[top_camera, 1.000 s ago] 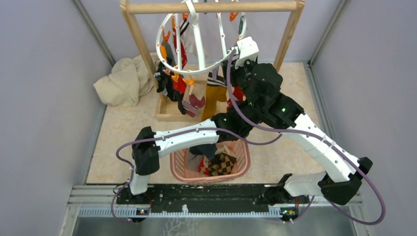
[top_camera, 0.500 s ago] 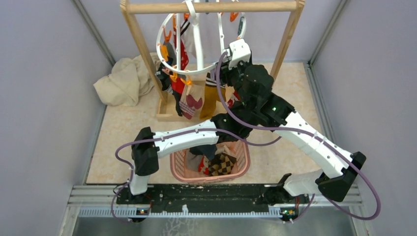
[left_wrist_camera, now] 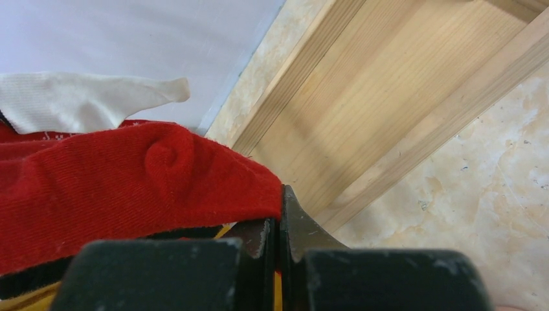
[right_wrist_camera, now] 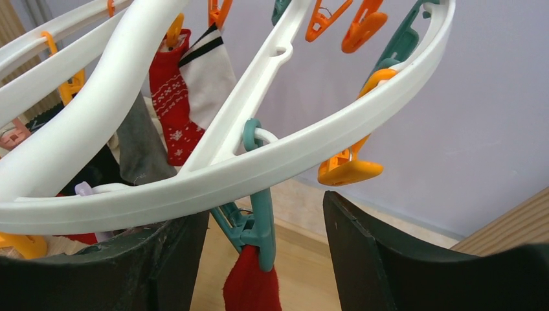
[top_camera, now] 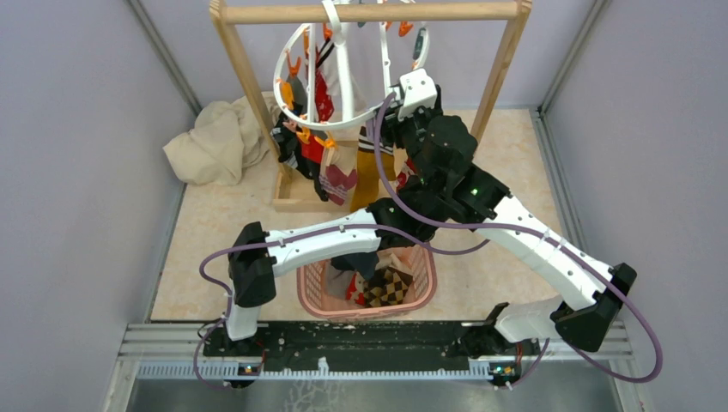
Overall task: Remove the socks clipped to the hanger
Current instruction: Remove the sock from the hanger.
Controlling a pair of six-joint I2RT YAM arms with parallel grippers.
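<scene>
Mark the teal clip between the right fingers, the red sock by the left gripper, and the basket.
teal clip (right_wrist_camera: 260,234): right wrist view, on its lower body.
red sock (left_wrist_camera: 129,188): left wrist view, middle of its fabric.
basket (top_camera: 431,281): top external view, on its right rim.

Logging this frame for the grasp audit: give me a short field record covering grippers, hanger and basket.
left gripper: shut on red sock
right gripper: open, jaws either side of a teal clip
hanger: hooked on wooden rail, several socks clipped on
basket: pink, partly filled, by the arm bases
loose cloth: beige heap, far left
</scene>
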